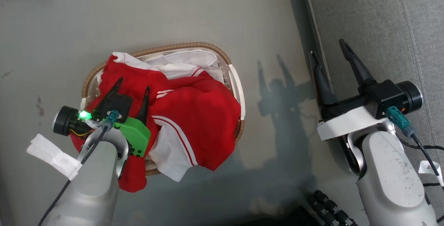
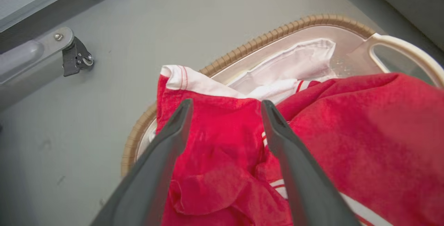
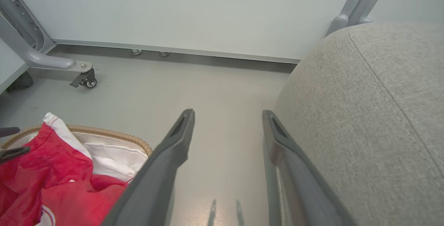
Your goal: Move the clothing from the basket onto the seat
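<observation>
Grey floor (image 1: 173, 10) under rumpled red, white-sleeved clothing (image 1: 194, 115)

The head view looks almost straight down at the floor (image 1: 173, 10) from high up, with the basket (image 1: 215, 50) of red clothing (image 1: 197, 115) left of centre and the seat (image 1: 381, 28) along the right edge. The left wrist view sits close over that clothing, facing along the left hand (image 2: 226, 102) toward the basket's far rim. The right wrist view looks low across the floor to a wall (image 3: 208, 10), sharing the basket at lower left and the seat at right.
</observation>
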Available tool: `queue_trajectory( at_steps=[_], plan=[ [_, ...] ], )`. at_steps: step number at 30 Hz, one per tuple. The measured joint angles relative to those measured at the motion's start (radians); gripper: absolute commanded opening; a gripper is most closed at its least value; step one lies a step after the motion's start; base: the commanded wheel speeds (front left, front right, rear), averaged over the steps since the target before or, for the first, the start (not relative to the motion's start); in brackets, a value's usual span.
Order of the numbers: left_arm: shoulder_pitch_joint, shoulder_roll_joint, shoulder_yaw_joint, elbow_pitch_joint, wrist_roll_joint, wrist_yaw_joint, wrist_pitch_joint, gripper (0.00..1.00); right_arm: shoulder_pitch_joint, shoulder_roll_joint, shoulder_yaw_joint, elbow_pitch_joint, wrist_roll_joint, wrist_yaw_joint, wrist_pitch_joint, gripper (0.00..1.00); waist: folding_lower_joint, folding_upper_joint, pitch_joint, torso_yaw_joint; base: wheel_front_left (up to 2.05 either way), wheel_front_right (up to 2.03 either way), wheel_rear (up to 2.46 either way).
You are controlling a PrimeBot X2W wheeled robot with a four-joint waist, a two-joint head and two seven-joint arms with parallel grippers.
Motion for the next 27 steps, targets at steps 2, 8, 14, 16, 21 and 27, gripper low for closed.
queue_trajectory(
  at_steps=[2, 8, 14, 16, 21, 27],
  plan=[
    [-0.021, 0.006, -0.013, 0.029, 0.007, 0.004, 0.000, 1.00, -0.004, 0.001, 0.004, -0.002, 0.001, 0.000, 0.000, 1.00, 0.0000, 0.0000, 0.029, -0.012, 0.00, 0.00, 0.00],
    [-0.087, 0.023, -0.052, 0.151, 0.046, 0.040, 0.000, 1.00, -0.006, 0.001, 0.024, -0.002, 0.008, 0.000, 0.000, 1.00, 0.0000, 0.0000, 0.095, -0.039, 0.00, 0.00, 0.00],
    [-0.160, 0.035, -0.108, 0.311, 0.102, 0.088, 0.000, 1.00, -0.006, 0.001, 0.036, 0.004, 0.016, 0.000, 0.000, 1.00, -0.0001, 0.0000, 0.133, -0.060, 0.00, 0.00, 0.00],
    [-0.184, 0.036, -0.131, 0.370, 0.122, 0.092, 0.015, 1.00, -0.006, 0.001, 0.042, 0.008, 0.018, 0.000, 0.000, 1.00, -0.0001, 0.0000, 0.136, -0.065, 0.00, 0.00, 0.00],
    [-0.211, 0.031, -0.154, 0.426, 0.131, 0.097, 0.042, 1.00, -0.006, 0.001, 0.051, 0.017, 0.026, 0.000, 0.000, 1.00, -0.0001, 0.0000, 0.130, -0.067, 0.00, 0.00, 0.00],
    [-0.207, 0.028, -0.158, 0.451, 0.116, 0.100, 0.070, 0.00, -0.006, 0.001, 0.061, 0.030, 0.034, 0.000, 0.000, 1.00, -0.0001, 0.0000, 0.095, -0.066, 0.00, 0.00, 0.00]
  ],
)
